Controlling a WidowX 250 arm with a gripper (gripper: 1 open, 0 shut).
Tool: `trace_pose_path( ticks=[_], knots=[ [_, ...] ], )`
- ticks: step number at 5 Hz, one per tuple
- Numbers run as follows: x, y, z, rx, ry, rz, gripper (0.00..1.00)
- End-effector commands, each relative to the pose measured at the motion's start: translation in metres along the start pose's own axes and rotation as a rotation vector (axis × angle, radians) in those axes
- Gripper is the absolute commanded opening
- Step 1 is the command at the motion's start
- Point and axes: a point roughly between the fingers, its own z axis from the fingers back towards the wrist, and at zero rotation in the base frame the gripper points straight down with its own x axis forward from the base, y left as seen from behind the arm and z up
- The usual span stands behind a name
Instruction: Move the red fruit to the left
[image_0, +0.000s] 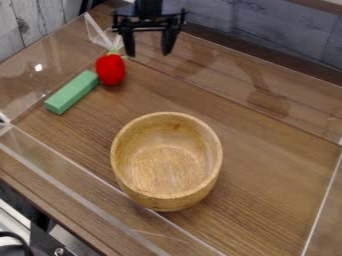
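Red strawberry (111, 69) gripped by nothing — fingers (148, 38) spread wide; likely light, slick; best pinched mid-body.

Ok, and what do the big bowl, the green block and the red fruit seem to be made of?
Bowl: looks like wood, smooth with a soft sheen, judging by its tan colour and faint banding.
Green block: matte and evenly coloured; painted wood, foam or plastic, I can't tell which.
Red fruit: probably plastic, given its uniform saturated red.
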Motion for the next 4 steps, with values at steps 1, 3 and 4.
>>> trace_pose_path(
  ticks=[1, 3, 4],
  knots=[
    [0.003, -0.009, 0.040, -0.067, -0.059, -0.030, 1.00],
    [0.002, -0.007, 0.036, -0.067, -0.039, -0.123, 1.00],
    [0.003, -0.003, 0.031, -0.070, -0.029, -0.187, 1.00]
  ],
)
